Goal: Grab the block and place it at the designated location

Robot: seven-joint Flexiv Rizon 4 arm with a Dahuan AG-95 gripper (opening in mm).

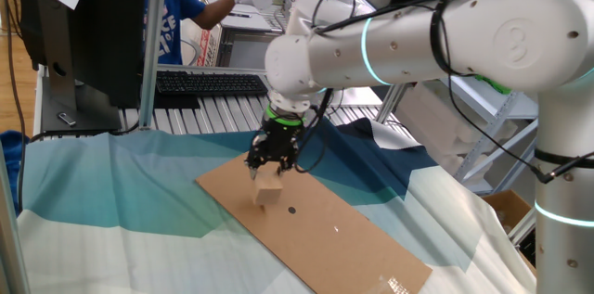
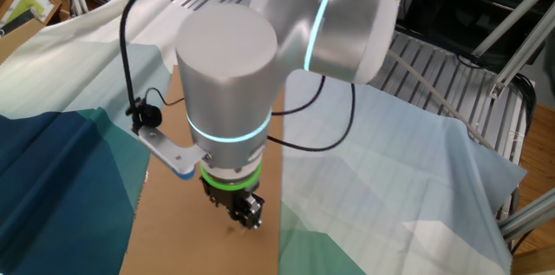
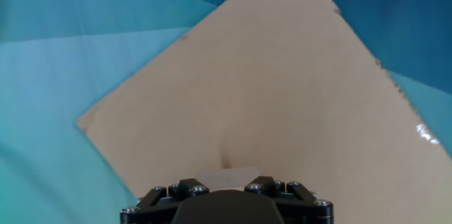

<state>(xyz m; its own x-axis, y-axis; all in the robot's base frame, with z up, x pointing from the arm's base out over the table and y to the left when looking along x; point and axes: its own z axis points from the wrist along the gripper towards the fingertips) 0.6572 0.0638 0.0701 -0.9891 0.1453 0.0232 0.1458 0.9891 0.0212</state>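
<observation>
The block (image 1: 269,192) is a small tan wooden cube over the long brown cardboard sheet (image 1: 353,243), just left of the dark round dot (image 1: 291,209). My gripper (image 1: 268,173) points straight down onto the block's top, with the jaws close against its sides. I cannot tell whether the block rests on the sheet or hangs just above it. In the hand view only a pale strip of the block (image 3: 227,175) shows above the black gripper body (image 3: 226,203). In the other fixed view the gripper (image 2: 247,212) stands over the cardboard (image 2: 156,214) and the block is hidden.
The cardboard lies on a blue and teal cloth (image 1: 102,192) over the table. A keyboard (image 1: 209,82) and a monitor (image 1: 83,25) stand at the back, where a person in blue (image 1: 176,11) is. A metal rack (image 2: 451,67) stands beside the table.
</observation>
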